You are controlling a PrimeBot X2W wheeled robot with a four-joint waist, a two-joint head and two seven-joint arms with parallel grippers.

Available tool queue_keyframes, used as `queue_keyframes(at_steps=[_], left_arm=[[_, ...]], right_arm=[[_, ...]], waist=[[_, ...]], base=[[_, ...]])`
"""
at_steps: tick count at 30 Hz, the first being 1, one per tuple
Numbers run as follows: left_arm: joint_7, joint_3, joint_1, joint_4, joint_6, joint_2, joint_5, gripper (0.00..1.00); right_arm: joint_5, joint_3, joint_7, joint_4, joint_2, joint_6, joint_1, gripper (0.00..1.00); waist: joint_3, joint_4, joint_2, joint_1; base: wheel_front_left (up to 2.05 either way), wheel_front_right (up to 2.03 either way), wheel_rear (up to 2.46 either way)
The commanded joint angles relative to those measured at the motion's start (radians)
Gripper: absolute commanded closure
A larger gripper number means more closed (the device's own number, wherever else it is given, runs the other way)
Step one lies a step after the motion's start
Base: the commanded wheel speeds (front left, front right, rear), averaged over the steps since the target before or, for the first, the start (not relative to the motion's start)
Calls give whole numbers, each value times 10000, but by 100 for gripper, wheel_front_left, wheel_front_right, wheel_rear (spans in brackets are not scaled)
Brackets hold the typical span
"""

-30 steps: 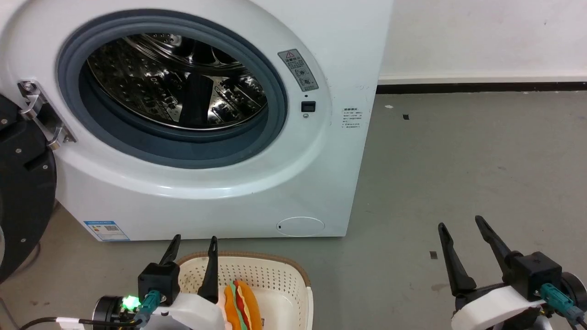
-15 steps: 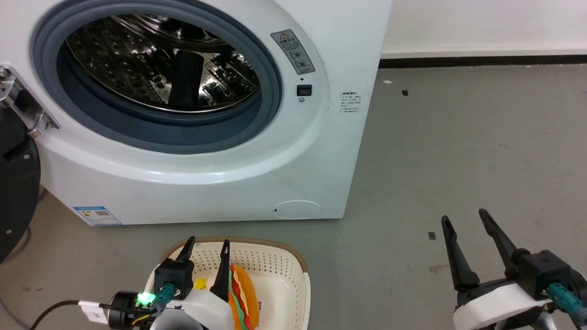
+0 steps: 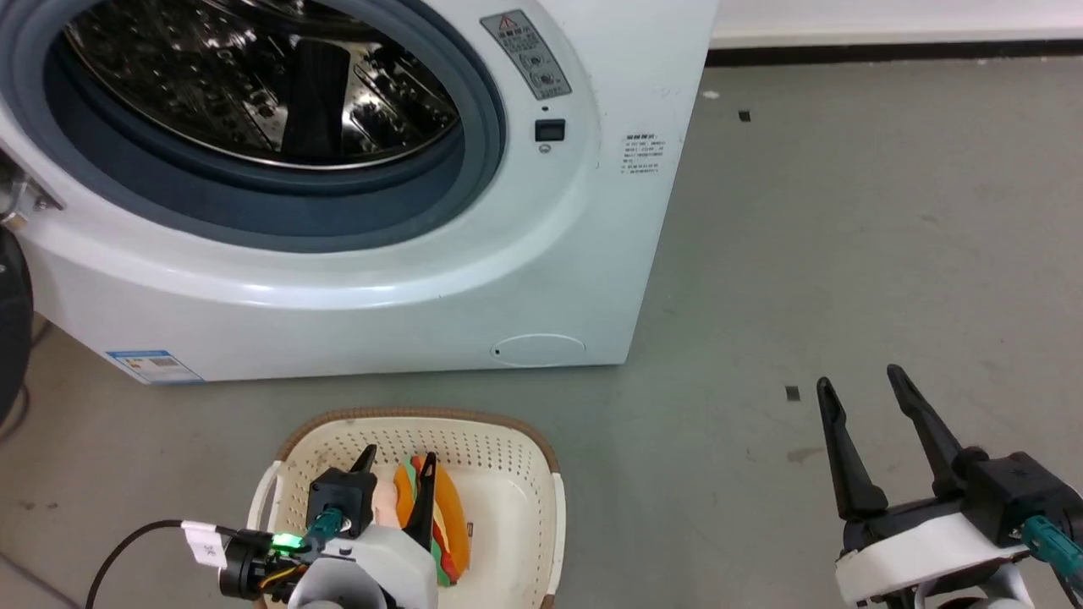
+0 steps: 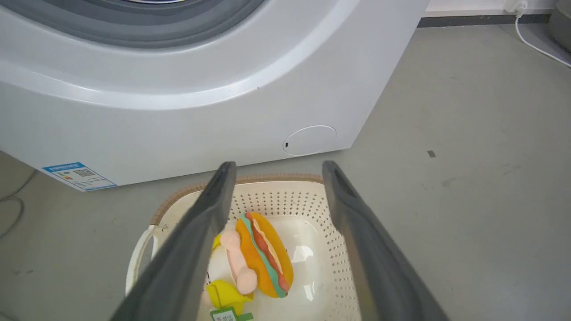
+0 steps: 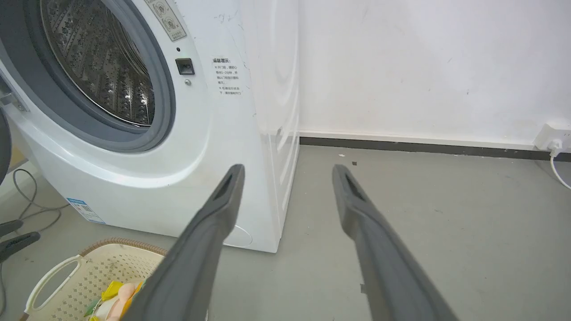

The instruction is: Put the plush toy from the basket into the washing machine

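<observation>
The plush toy (image 3: pixel 453 518), an orange hot dog with a pink figure in yellow, lies in the cream basket (image 3: pixel 508 433) on the floor before the washing machine (image 3: pixel 338 279). My left gripper (image 3: pixel 399 458) hangs open just over the toy. In the left wrist view the toy (image 4: pixel 265 254) sits low between the two fingers of the left gripper (image 4: pixel 279 167), the left finger covering part of it; the basket (image 4: pixel 332 232) lies below. My right gripper (image 3: pixel 860 379) stands open and empty over bare floor at the right. The steel drum (image 3: pixel 254 85) is open.
The black-rimmed door (image 3: pixel 10 313) hangs open at the far left edge. A cable (image 3: pixel 127 545) runs from my left wrist. In the right wrist view the right gripper (image 5: pixel 287 169) points at the washing machine's (image 5: pixel 214 133) corner, with the wall (image 5: pixel 424 67) behind and a socket (image 5: pixel 551 136) at the right.
The head camera has tilted down, shifting the whole picture up. My left gripper has sunk from the basket's far rim to inside it, closer over the toy. The right gripper has held still.
</observation>
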Motion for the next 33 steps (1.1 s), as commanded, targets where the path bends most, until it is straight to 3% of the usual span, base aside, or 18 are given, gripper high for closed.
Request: queue_keyframes(at_steps=[1,33], left_arm=[[-113,-72,-331,364,-60,68,-103,0],[-88,-531,-3461,5174,-260,866,-999,0]], right_arm=[[104,4,-130,-89,-1,3,-241,0],[877,72,-774,-700,-2,4,-1031,0]], waist=[[192,-57,0,-1],[3166,-759,0,-1]], base=[[0,0,0],[0,0,0]])
